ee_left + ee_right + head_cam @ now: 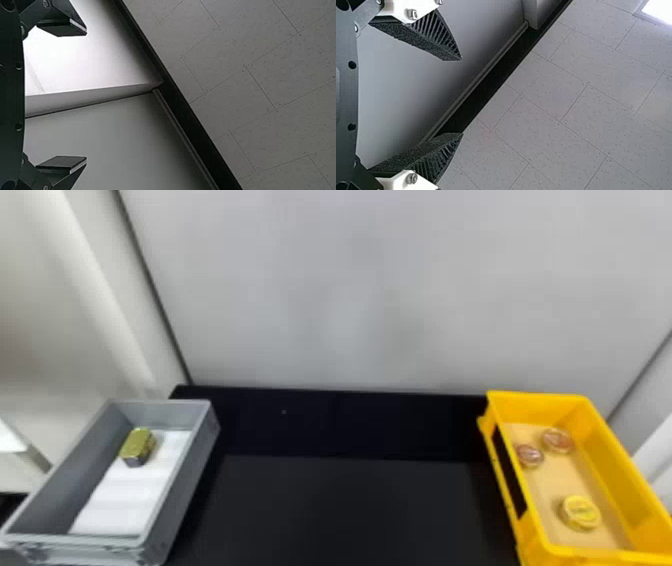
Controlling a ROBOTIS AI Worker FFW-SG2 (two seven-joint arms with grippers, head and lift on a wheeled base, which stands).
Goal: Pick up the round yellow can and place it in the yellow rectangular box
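Note:
The round yellow can (pixel 581 512) lies inside the yellow rectangular box (pixel 542 535), towards its near end, in the head view at the right. In the left wrist view my left gripper (pixel 86 96) is open, its fingers wide apart with wall and ceiling behind them. My right gripper (pixel 462 97) also stands open in the right wrist view, and nothing is between its ribbed fingers.
Two reddish round tins (pixel 557 440) lie farther back in the yellow box. A grey box (pixel 180 490) at the left holds a gold-coloured block (pixel 137 446) on a white sheet (pixel 125 495). Between the boxes is the black table (pixel 345 505), with a pale wall behind.

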